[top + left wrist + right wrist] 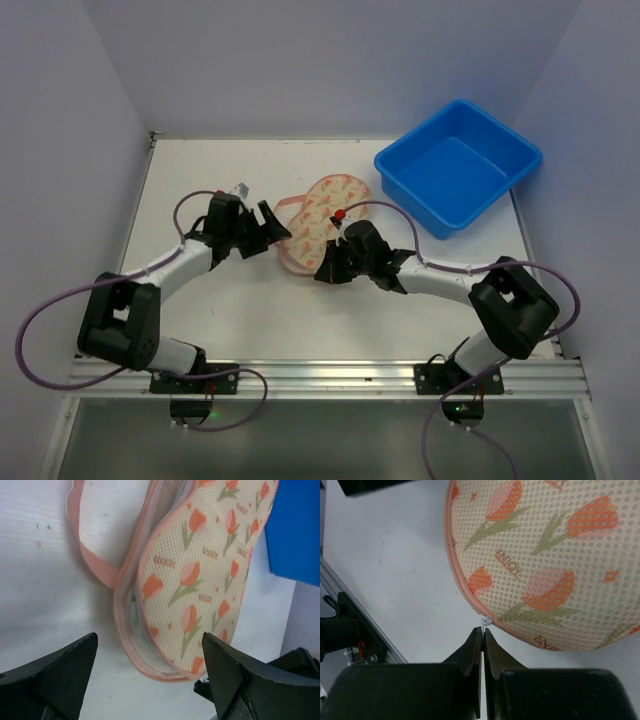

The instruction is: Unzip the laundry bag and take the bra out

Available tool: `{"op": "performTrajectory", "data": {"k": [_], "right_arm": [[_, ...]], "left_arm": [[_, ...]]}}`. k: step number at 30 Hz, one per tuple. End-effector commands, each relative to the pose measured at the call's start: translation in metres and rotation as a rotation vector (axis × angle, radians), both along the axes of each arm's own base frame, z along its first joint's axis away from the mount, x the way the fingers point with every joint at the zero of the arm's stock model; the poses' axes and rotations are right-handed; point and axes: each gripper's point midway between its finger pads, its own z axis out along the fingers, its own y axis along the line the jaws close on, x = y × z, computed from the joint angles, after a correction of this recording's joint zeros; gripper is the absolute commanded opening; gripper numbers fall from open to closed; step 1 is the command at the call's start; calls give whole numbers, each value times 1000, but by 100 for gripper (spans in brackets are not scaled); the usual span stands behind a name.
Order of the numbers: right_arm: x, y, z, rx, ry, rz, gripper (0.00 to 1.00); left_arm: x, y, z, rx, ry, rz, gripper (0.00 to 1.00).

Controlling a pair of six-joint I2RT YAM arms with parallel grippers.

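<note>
The laundry bag [318, 215] is a cream mesh case with an orange tulip print and pink zipper trim, lying flat mid-table. My left gripper [272, 225] stands open at its left end, its fingers apart on either side of the bag's rounded tip [165, 672] without touching it. The seam there gapes a little [131, 605], and the pink loop handle [92, 560] lies beside it. My right gripper [483, 630] is shut on the small white zipper pull [484, 622] at the bag's near edge [470, 592]. The bra is hidden.
A blue plastic tub [458, 165] stands at the back right, close to the bag's far end. Purple cables loop beside both arms. The metal rail [320, 375] runs along the near table edge.
</note>
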Motion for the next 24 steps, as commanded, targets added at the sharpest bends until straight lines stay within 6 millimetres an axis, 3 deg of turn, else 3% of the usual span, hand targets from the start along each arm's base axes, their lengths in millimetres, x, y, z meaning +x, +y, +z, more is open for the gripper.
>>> {"op": "performTrajectory", "data": {"k": [1,6,9,11,14,15,16,18,22,24], "right_arm": [[14,26,32,91,-60,22,0],[13,33,28,89,-51,39,0],[10,35,30,90,-55,54,0],[7,34,28,85,-54,58,0],[3,28,29,75,-53,57,0],[0,22,25,52,-44,53,0],[-3,18,25,41,-50,56,0],[-1,2,16,-36,-63,34,0],[14,-43,-1,-90,-43,-39,0],[18,-56,-2,-65,-8,-68,0]], "left_arm": [[-23,-6,12,-104,-6,28,89],[-42,-38,7,-140,-12,-20,81],[-42,-49,-2,-128,1,-11,74],[-38,-52,-7,-129,5,-1,66],[-34,-49,-11,-108,1,22,37],[-34,-48,-11,-104,0,25,28],[-34,-45,-13,-91,0,31,13],[-35,-42,-15,-83,5,36,3],[-41,-33,-19,-75,16,41,0],[-46,-25,-22,-74,18,55,0]]}}
